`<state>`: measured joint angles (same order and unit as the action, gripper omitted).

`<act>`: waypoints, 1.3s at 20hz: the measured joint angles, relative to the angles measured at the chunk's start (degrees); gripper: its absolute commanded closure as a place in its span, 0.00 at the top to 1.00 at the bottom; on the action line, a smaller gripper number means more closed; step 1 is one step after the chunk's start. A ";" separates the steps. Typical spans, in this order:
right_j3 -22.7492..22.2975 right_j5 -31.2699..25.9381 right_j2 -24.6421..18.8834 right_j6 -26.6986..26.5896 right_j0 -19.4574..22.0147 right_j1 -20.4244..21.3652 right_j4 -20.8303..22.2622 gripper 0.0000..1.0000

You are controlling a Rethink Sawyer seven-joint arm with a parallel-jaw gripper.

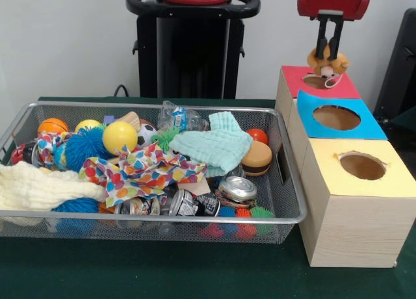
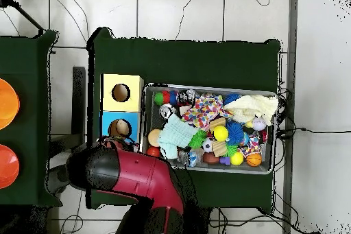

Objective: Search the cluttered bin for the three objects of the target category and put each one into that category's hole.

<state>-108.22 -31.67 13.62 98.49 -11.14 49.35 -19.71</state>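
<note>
My gripper (image 1: pixel 329 51) hangs at the upper right of the front view, shut on a small orange-brown plush toy (image 1: pixel 328 65). The toy dangles right over the round hole in the red box (image 1: pixel 344 86), and its lower end is still a little above the hole's rim. Closer to the camera stand the blue box (image 1: pixel 305 110) and the yellow box (image 1: pixel 403 179), each with an open round hole. In the overhead view the red arm (image 2: pixel 123 171) hides the red box, the toy and the gripper; the blue box (image 2: pixel 106 118) and yellow box (image 2: pixel 108 82) show beside it.
A wire mesh bin (image 1: pixel 156 216) to the left of the boxes holds a yellow ball (image 1: pixel 119 136), blue spiky balls (image 1: pixel 83 146), a mint cloth (image 1: pixel 214 148), a confetti cloth (image 1: pixel 146 172), a toy burger (image 1: pixel 257 159), several cans and a white cloth (image 1: pixel 32 188).
</note>
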 measured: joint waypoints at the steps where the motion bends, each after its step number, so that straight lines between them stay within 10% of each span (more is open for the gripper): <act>1: 0.01 0.00 0.01 0.00 0.02 -0.28 -0.01 0.00; 26: 0.48 0.01 -0.04 0.00 1.91 -1.82 0.20 0.00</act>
<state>-107.74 -31.66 13.58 98.49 -9.23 47.54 -19.51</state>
